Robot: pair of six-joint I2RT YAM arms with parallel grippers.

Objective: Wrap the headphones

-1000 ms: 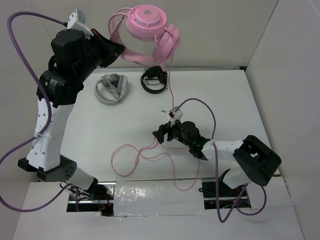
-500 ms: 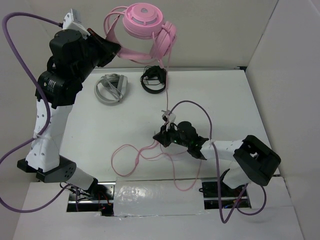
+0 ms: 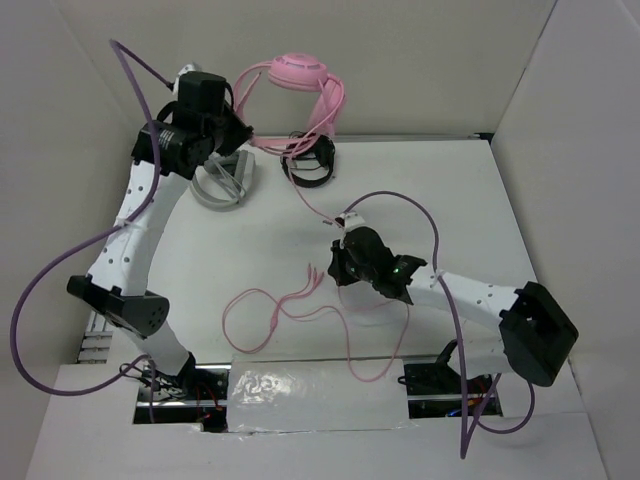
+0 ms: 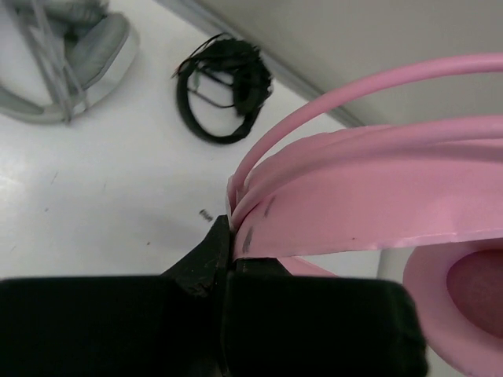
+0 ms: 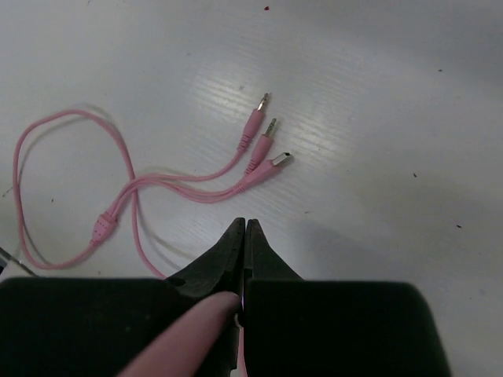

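The pink headphones [image 3: 303,72] hang in the air at the back of the table, their headband [image 4: 369,188] clamped in my shut left gripper [image 3: 243,136] [image 4: 229,236]; one ear cup [image 4: 464,292] shows at the lower right of the left wrist view. Their thin pink cable [image 3: 322,210] drops past the black headphones to my right gripper [image 3: 325,270] [image 5: 245,229], which is shut on it; a blurred pink strand [image 5: 185,334] runs into the jaws. The rest of the cable lies in loops [image 3: 250,312] on the table, its plugs [image 5: 263,140] just ahead of the right fingertips.
Grey-white headphones [image 3: 222,178] [image 4: 67,55] and black headphones [image 3: 310,160] [image 4: 224,88] lie at the back of the table, below the raised pink pair. A white wall [image 3: 560,180] closes the right side. A plastic-covered strip [image 3: 300,392] runs along the near edge.
My right gripper has shut on the cable, having stood open a second ago. The left arm has swung the pink headphones back and lower, towards the rear wall.
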